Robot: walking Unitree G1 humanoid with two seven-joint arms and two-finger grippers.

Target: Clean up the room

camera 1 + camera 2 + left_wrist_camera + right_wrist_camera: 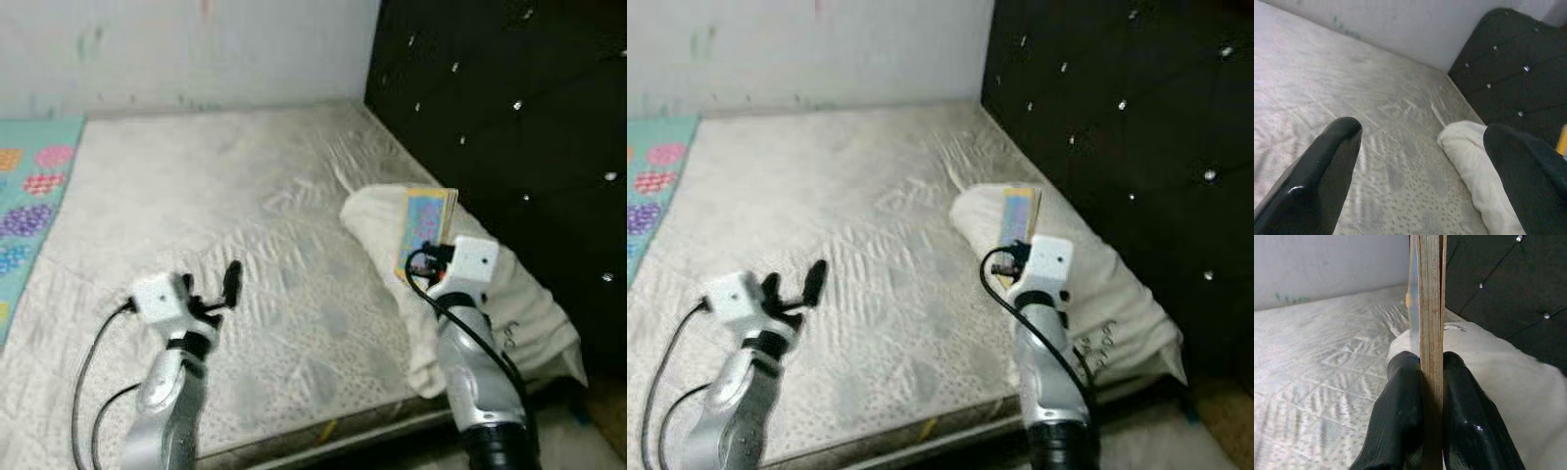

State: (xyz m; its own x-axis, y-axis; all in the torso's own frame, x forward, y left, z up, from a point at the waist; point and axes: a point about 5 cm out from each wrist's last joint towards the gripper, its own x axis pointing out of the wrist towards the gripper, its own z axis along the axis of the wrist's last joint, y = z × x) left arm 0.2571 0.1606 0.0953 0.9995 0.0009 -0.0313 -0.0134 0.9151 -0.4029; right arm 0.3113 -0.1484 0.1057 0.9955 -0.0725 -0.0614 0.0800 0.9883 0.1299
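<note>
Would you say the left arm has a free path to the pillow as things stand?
Probably yes. The left end effector is open and holds nothing, and only bare mattress lies between it and the pillow. The right end effector, gripping the book, sits over the pillow.

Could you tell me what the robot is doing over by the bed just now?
The robot stands at the mattress edge. Its right hand is shut on a thin, colourful book, holding it upright on edge above the white pillow that lies beside the black headboard. Its left hand hovers open over the mattress, holding nothing. A patterned turquoise blanket lies on the bed's far left.
</note>
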